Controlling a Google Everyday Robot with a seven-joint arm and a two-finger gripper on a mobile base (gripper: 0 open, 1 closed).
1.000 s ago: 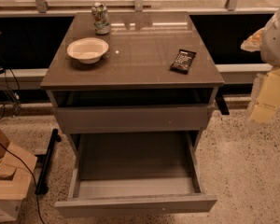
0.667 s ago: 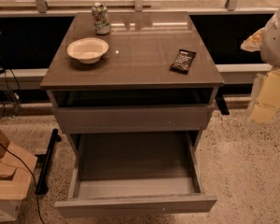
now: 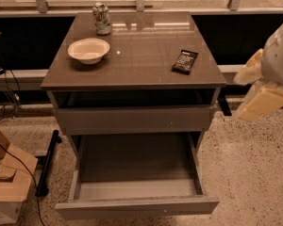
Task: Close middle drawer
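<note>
- Far left, on the floor: cardboard box [image 3: 9, 187].
- On the tabletop [image 3: 141, 74]: white bowl [image 3: 88, 50], can [image 3: 102, 19] just behind it, dark snack packet [image 3: 185, 61] toward the right.
- Below: middle drawer [image 3: 137, 166] pulled far out, bare inside.
- Far right, well apart from the drawer: hand [image 3: 259, 91]; fingers apart.

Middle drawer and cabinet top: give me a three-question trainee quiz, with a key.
1. True or false: the middle drawer is pulled out and its floor is bare.
2. Which set lies on the cabinet top? A) bowl, can, dark snack packet B) bowl, mug, sponge C) can only
3. Fill in: the gripper hangs at the picture's ____ edge, apart from the drawer.
Key: 1 true; 2 A; 3 right.
</note>
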